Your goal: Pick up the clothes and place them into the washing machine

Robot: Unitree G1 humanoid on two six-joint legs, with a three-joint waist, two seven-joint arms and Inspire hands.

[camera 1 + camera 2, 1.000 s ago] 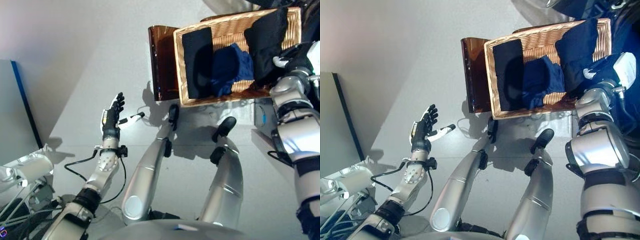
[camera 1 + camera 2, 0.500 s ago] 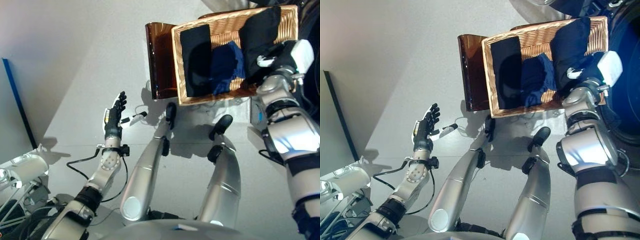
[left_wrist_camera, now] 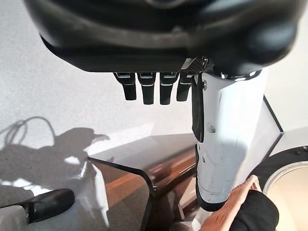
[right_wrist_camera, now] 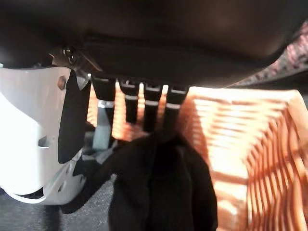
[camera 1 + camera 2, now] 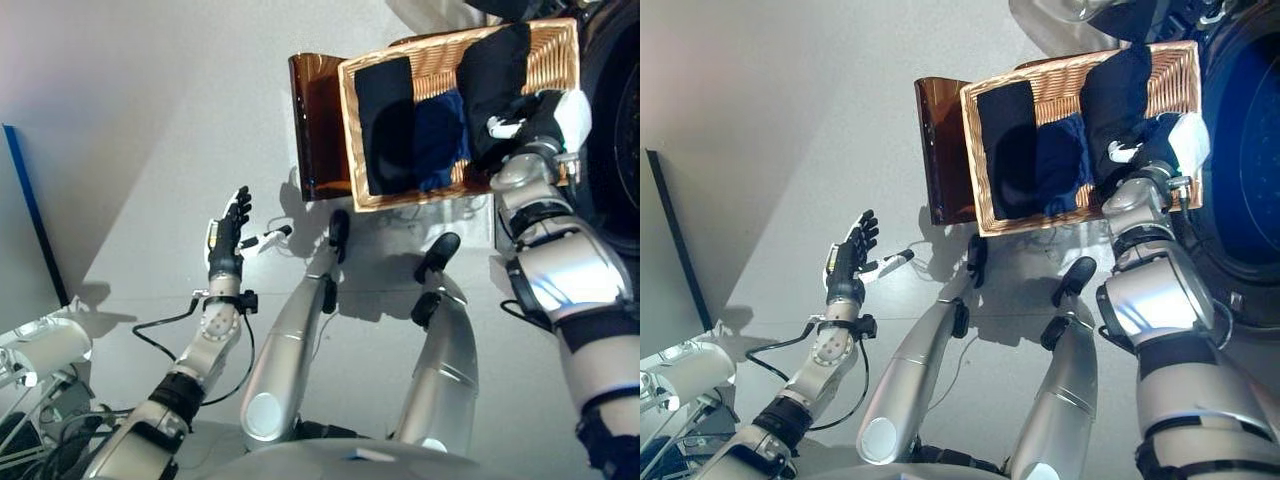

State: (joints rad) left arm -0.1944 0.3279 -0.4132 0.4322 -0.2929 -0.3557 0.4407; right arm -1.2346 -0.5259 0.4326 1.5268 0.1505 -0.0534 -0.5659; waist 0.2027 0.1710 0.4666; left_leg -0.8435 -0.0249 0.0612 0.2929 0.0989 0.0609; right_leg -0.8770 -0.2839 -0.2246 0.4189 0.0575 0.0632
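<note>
A wicker basket (image 5: 346,130) rests on a brown glossy stand (image 5: 315,120). In it lie a black cloth (image 5: 385,125) at the left, a blue cloth (image 5: 437,125) in the middle and another black cloth (image 5: 492,70) at the right. My right hand (image 5: 535,112) is over the basket's right side. In the right wrist view its fingers (image 4: 144,103) and white-covered thumb are spread open at that bunched black cloth (image 4: 161,192). My left hand (image 5: 228,232) hangs open above the floor, far left of the basket, with its fingers (image 3: 149,89) straight and nothing in it.
The washing machine's dark round opening (image 5: 1250,150) is right beside the basket. A blue-edged panel (image 5: 25,220) stands at the far left, with a white device (image 5: 45,345) on the floor below it.
The camera has shifted a little. My right hand has moved towards the basket's middle, and the right black cloth has drawn in with it. The left hand has hardly moved.
</note>
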